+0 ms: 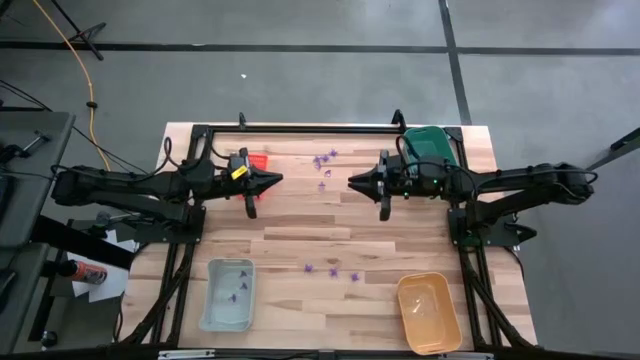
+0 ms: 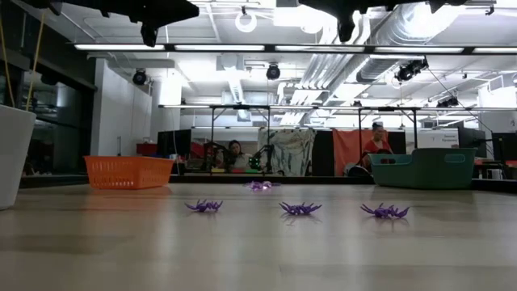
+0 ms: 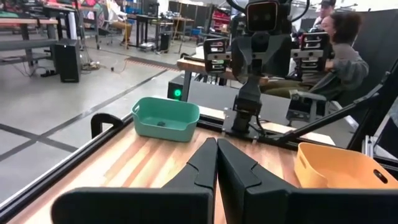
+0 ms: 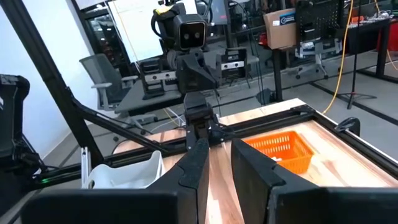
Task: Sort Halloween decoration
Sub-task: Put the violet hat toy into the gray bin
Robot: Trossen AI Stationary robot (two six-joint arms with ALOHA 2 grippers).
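The Halloween decoration is tiny purple pieces lying loose on the wooden table. One cluster (image 1: 325,158) lies near the far edge, and a single piece (image 1: 322,185) lies between the two grippers. Three more (image 1: 333,268) lie toward the near side and show in the low view (image 2: 300,209). A few dark pieces (image 1: 238,287) lie in the pale blue tray (image 1: 212,300). My left gripper (image 1: 276,180) (image 3: 216,155) hangs shut above the table, left of centre. My right gripper (image 1: 352,182) (image 4: 220,155) faces it from the right, its fingers slightly open. Neither holds anything.
A red tray (image 1: 260,160) stands at the far left, partly under the left arm. A green tray (image 1: 430,143) is at the far right and an orange tray (image 1: 428,312) at the near right. A black frame (image 1: 300,128) runs along the far edge. People sit beyond the table (image 2: 234,153).
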